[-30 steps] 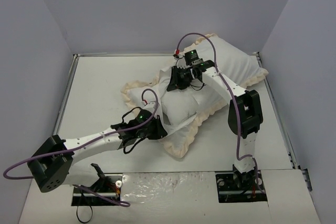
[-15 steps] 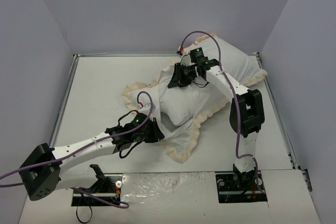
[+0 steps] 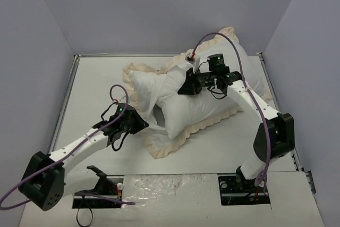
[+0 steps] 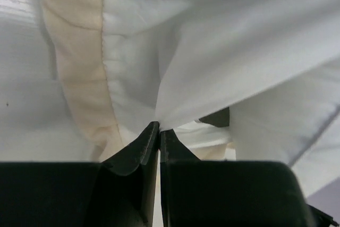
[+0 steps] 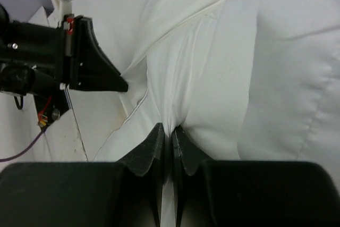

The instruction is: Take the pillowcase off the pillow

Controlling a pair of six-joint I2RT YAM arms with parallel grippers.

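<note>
Sprawling across the table, the pillowcase lies white face up, cream frill round it. Where it ends and the pillow begins is hard to make out, white on white. Since a second ago the bundle has swung left, and its far corner now rears against the wall. The left gripper, drawn back leftward, is clamped on the pillowcase beside the frill. The right gripper has closed on a white pleat — whose, I cannot tell.
</note>
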